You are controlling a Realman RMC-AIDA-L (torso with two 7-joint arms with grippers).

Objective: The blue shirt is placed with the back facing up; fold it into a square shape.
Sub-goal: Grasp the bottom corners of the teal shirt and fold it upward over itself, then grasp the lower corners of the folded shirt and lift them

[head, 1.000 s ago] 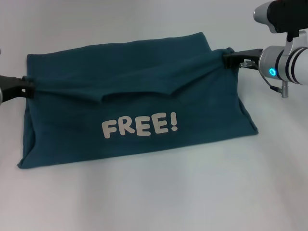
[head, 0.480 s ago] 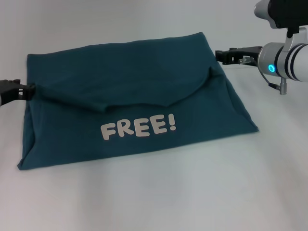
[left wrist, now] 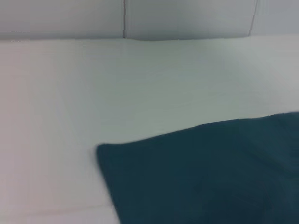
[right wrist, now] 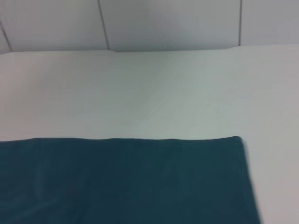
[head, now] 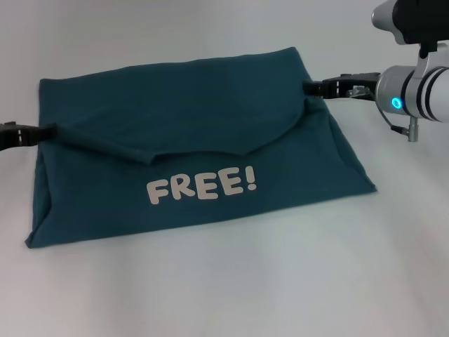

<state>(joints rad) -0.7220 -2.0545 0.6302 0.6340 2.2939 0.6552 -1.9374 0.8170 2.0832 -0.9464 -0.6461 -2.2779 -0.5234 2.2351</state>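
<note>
Moved: I see the far flap now slack on the blue shirt, both grippers at its side edges.
Head: shirt mid-worktop, "FREE!" showing; left gripper and right gripper finger state unclear. Wrists: soft limp knit; take corners.

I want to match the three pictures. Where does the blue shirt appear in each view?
Head view: the blue shirt fills the middle, between both grippers.
Left wrist view: it fills the lower right, with one corner showing.
Right wrist view: it lies along the bottom edge, with one corner showing.
Shared landmark: the white table under the shirt.
</note>
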